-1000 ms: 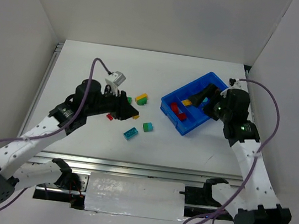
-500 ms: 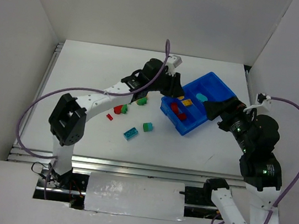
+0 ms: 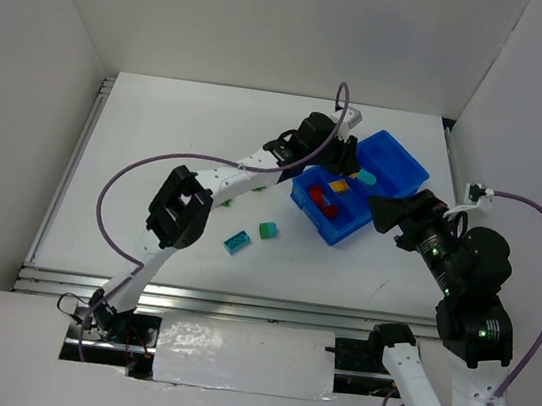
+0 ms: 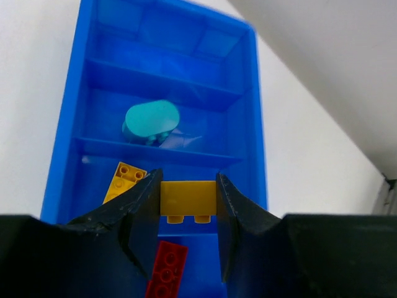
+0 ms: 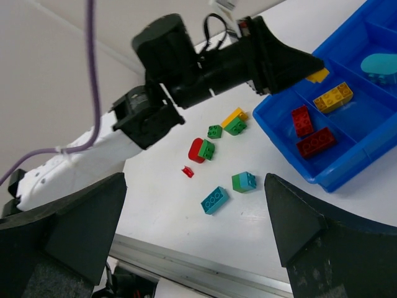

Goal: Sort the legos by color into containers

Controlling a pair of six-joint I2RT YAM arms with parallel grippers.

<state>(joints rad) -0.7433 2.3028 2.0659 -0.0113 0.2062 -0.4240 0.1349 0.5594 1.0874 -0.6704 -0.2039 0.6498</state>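
Note:
My left gripper [image 4: 188,200] is shut on a yellow lego [image 4: 188,197] and hangs over the blue tray [image 4: 248,124], roughly above the line between the compartment with a yellow lego [image 4: 124,180] and the one with a red lego [image 4: 166,270]. The compartment beyond holds a teal rounded lego [image 4: 152,120]. Seen from above, the left gripper [image 3: 343,158] is over the tray [image 3: 403,159]. My right gripper [image 5: 192,230] stands open and empty; in the top view the right gripper [image 3: 383,211] is just right of the tray. Loose legos on the table include a teal one [image 5: 214,200] and a green-teal one [image 5: 244,182].
More loose legos lie left of the tray: a yellow-green pair [image 5: 234,121], a green one [image 5: 214,131], a red-green pair [image 5: 201,150] and a tiny red piece [image 5: 187,171]. White walls close in the table. A metal rail [image 3: 237,304] runs along its near edge.
My left arm has swung from the loose legos at the table's left-middle across to above the tray, carrying the yellow lego. My right arm has drawn back from the tray, toward the near right.

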